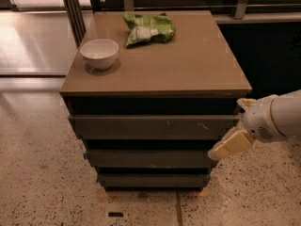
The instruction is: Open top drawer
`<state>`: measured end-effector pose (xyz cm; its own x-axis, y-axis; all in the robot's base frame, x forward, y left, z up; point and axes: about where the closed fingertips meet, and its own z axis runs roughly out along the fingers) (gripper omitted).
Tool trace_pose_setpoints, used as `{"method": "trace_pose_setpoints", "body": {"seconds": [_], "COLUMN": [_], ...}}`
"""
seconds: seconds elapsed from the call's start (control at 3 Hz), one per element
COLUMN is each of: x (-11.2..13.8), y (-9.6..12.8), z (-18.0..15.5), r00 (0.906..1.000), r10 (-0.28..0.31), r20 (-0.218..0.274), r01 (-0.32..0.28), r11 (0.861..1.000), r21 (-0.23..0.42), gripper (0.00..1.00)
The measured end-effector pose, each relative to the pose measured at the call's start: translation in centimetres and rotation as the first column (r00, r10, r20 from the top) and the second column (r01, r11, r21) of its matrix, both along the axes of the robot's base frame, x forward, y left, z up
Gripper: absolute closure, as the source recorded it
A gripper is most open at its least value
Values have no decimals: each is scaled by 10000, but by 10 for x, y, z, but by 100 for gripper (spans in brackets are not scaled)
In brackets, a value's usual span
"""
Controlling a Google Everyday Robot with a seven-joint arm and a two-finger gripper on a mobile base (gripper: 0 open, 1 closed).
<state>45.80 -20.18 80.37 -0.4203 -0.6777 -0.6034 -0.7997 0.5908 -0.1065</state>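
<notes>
The top drawer (150, 126) is the widest of three dark slanted fronts under the brown cabinet top (188, 69). It has pale scratches right of centre and sits pushed in, level with the cabinet. My gripper (238, 124) comes in from the right on a white arm, at the right end of the top drawer front. It is open, with one cream finger (245, 102) above the front's height and the other (231, 145) below it. I cannot tell whether either touches the front.
A white bowl (99, 53) and a green snack bag (148, 28) lie on the cabinet top. Two narrower drawer fronts (150, 158) sit below. Speckled floor (42, 182) surrounds the cabinet; a dark post (71, 8) stands at the back left.
</notes>
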Motion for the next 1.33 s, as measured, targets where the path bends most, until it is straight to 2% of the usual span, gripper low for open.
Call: {"method": "trace_pose_setpoints", "body": {"seconds": [0.33, 1.33], "x": [25, 25], "y": [0, -1], "z": [-19, -17], "r00": [9988, 9986], "r10": [-352, -413], "r20": [354, 331], "r01": [327, 391], "r11": [9972, 9973], "r21": [669, 629], "gripper": [15, 85]}}
